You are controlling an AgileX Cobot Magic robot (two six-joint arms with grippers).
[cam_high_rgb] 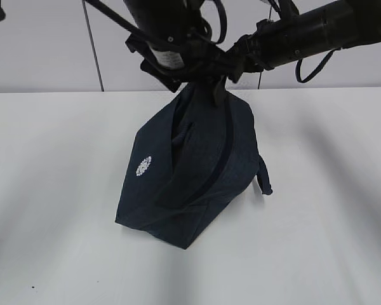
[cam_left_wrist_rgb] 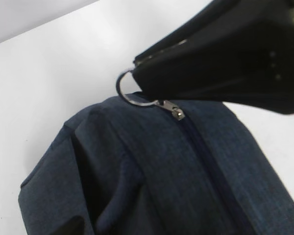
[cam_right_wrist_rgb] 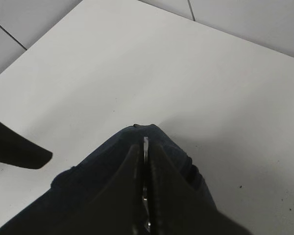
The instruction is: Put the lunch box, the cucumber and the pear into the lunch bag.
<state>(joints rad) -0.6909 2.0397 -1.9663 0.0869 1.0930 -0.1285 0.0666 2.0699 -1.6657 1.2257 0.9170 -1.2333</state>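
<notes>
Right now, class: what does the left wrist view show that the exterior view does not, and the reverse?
Only the left wrist view shows the metal ring pull and the closed zipper close up, the ring caught in a dark gripper. Only the exterior view shows the whole bag, its white logo and both arms above it. Both show the navy lunch bag on the white table.

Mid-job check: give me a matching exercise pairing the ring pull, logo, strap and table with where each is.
1 ring pull
2 logo
3 strap
4 table

A hanging at the bag's side
B white and round on the fabric
C pinched in the right tool
D under the bag

Pairs: 1-C, 2-B, 3-A, 4-D
</notes>
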